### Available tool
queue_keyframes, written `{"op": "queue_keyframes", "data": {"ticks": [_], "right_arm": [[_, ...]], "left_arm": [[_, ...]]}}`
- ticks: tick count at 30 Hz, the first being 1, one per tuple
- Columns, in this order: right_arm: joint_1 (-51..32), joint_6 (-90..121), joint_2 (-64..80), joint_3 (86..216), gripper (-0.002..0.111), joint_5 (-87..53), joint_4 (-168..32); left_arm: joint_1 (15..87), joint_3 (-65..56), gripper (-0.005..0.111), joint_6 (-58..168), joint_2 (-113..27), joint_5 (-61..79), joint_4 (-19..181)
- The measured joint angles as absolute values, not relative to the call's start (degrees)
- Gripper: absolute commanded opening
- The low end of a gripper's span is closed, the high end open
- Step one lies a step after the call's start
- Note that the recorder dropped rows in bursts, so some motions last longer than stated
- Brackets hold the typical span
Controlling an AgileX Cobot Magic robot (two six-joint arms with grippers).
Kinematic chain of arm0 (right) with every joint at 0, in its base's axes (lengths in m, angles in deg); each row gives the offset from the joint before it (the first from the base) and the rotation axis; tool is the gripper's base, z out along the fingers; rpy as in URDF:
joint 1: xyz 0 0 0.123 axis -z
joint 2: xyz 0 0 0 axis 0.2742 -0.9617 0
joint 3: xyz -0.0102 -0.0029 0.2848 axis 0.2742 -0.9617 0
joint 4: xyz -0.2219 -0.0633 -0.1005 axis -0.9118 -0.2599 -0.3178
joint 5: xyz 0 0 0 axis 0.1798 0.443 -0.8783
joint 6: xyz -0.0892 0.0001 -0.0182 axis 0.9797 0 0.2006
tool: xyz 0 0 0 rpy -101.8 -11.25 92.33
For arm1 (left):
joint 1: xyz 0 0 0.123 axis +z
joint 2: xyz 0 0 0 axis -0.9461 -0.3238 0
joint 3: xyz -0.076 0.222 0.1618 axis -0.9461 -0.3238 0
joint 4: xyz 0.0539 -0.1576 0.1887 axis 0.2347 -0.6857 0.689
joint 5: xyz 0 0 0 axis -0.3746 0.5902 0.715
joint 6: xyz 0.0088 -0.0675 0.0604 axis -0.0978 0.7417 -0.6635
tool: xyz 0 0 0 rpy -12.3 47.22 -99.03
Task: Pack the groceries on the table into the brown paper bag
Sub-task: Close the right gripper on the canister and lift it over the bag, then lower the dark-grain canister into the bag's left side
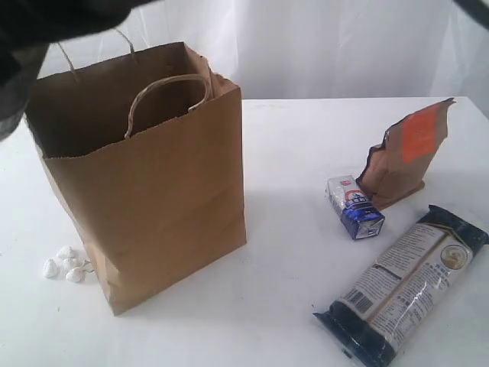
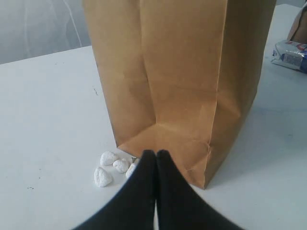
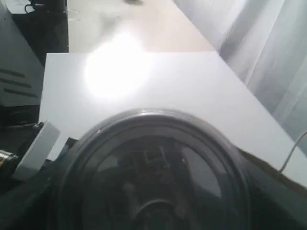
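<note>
The brown paper bag (image 1: pixel 153 191) stands upright and open on the left of the table (image 1: pixel 298 130). On the right stand a brown orange-labelled pouch (image 1: pixel 405 153) and a small blue-white carton (image 1: pixel 355 206), and a long dark-blue packet (image 1: pixel 405 283) lies in front of them. My left gripper (image 2: pixel 156 154) is shut and empty, low over the table, pointing at the bag's bottom corner (image 2: pixel 192 163). A round clear jar (image 3: pixel 153 177) fills the right wrist view, held high above the table (image 3: pixel 192 91). It hides the right gripper's fingers.
Several small white lumps (image 1: pixel 65 264) lie on the table by the bag's near left corner, just beside my left fingertips (image 2: pixel 112 165). A dark blurred arm (image 1: pixel 46 23) crosses the top left of the exterior view. White curtains hang behind the table.
</note>
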State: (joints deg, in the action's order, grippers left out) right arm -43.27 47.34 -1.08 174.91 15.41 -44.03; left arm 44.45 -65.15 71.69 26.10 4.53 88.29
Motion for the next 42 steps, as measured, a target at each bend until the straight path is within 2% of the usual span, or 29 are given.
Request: {"op": "queue_keyframes", "data": {"ticks": [6, 17, 25, 35, 42], "right_arm": [[-43.40, 44.16, -3.08, 179.36, 0.000, 14.22, -55.28], [-41.25, 14.14, -8.83, 183.45, 0.000, 15.58, -88.24], [-35.54, 4.82, -12.44, 184.47, 0.000, 15.74, -90.05], [-35.45, 4.38, -20.91, 184.47, 0.000, 16.55, -87.21], [-33.41, -0.11, -23.66, 184.47, 0.000, 24.37, -83.56]], "left_arm": [[44.45, -65.15, 0.000, 71.69, 26.10, 4.53, 88.29], [44.45, -65.15, 0.000, 71.69, 26.10, 4.53, 88.93], [44.45, -65.15, 0.000, 71.69, 26.10, 4.53, 88.97], [44.45, -65.15, 0.000, 71.69, 26.10, 4.53, 88.97], [44.45, -65.15, 0.000, 71.69, 26.10, 4.53, 88.97]]}}
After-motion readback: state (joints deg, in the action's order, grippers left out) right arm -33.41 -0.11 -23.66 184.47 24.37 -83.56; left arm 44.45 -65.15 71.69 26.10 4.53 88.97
